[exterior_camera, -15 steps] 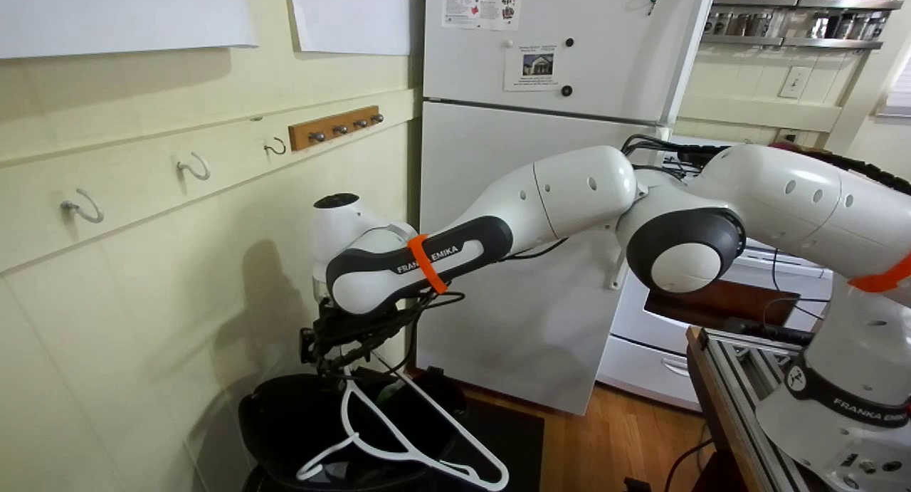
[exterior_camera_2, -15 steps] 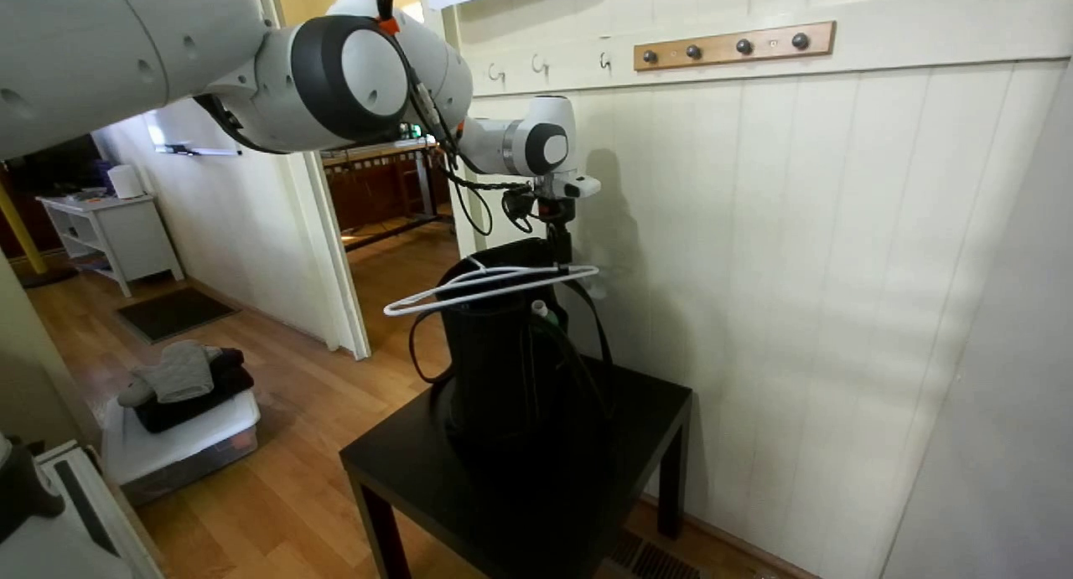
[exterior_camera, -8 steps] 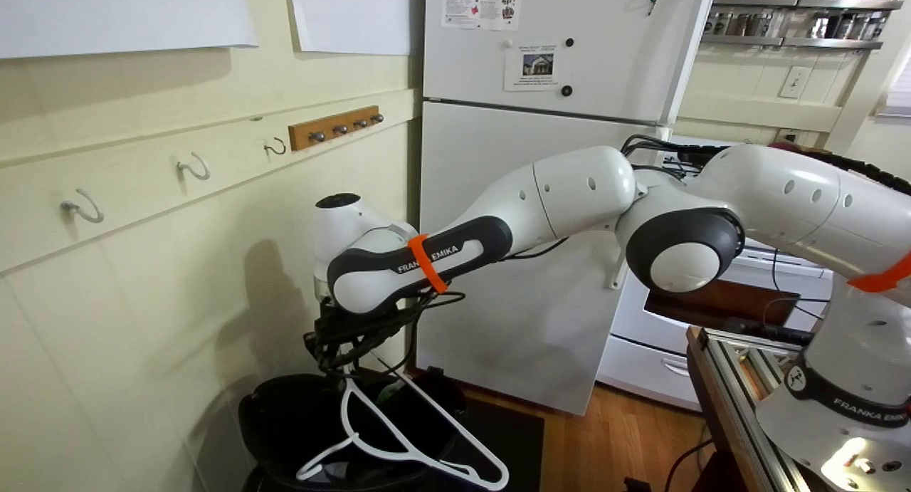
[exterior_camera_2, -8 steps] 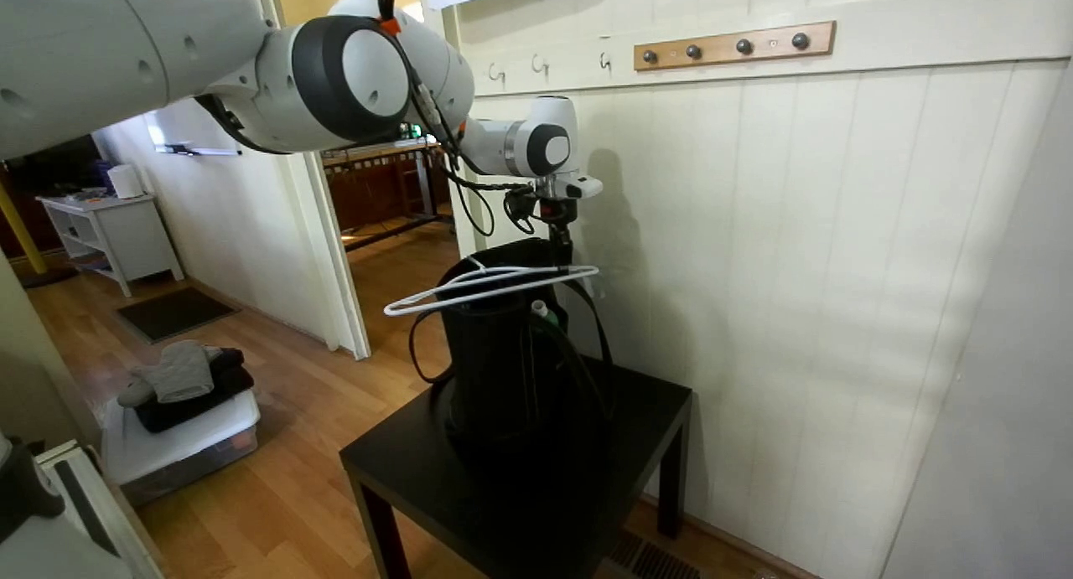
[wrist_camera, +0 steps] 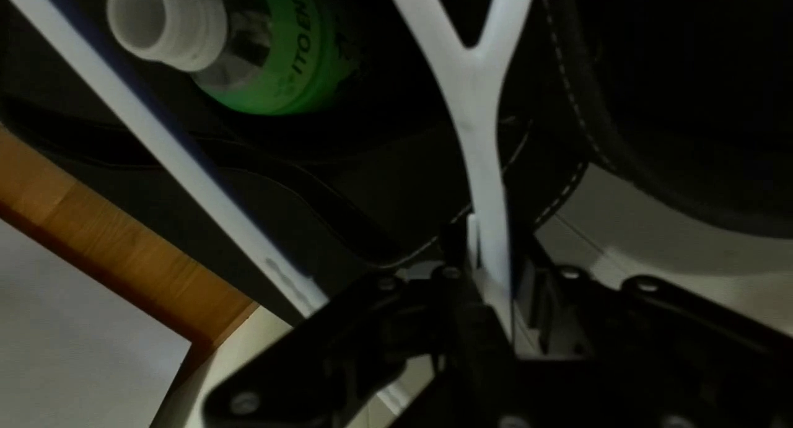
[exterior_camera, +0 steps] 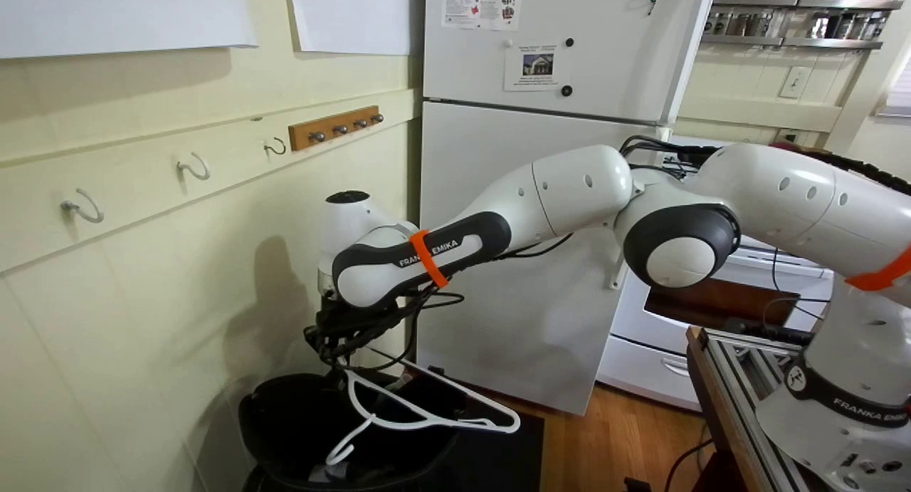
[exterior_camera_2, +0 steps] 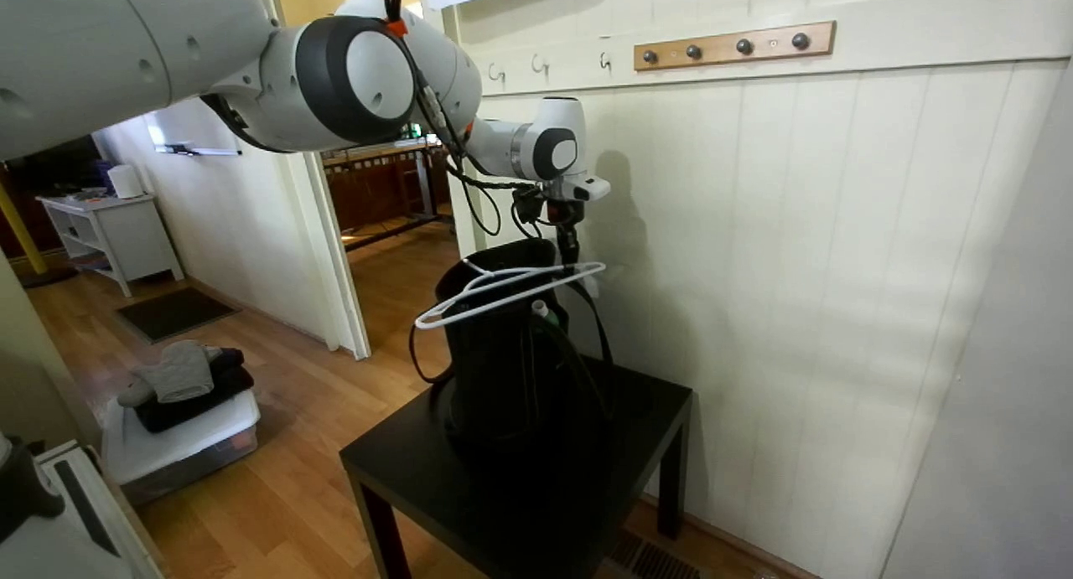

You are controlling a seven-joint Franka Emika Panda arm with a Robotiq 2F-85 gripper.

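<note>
A white plastic hanger (wrist_camera: 474, 96) runs between the fingers of my gripper (wrist_camera: 492, 245) in the wrist view, and they are closed on its bar. In both exterior views the hanger (exterior_camera: 402, 426) sits tilted over the mouth of a black bag (exterior_camera_2: 495, 369). Its hook (exterior_camera: 341, 453) hangs low over the bag opening. My gripper (exterior_camera_2: 570, 256) points straight down beside the bag's rim, close to the wall; the fingertips are dark and hard to see there. An uncapped bottle with a green label (wrist_camera: 291, 56) sits at the bag's side.
The bag stands on a small black table (exterior_camera_2: 520, 512) against the pale panelled wall. Higher up are wall hooks (exterior_camera: 196, 168) and a wooden peg rack (exterior_camera_2: 729, 49). A white fridge (exterior_camera: 527, 264) stands beside the wall corner. Bag straps (exterior_camera_2: 595, 319) loop out near the gripper.
My gripper closed on the hanger and shifted slightly along the wall toward the fridge. The hanger shifted, its far end tilting.
</note>
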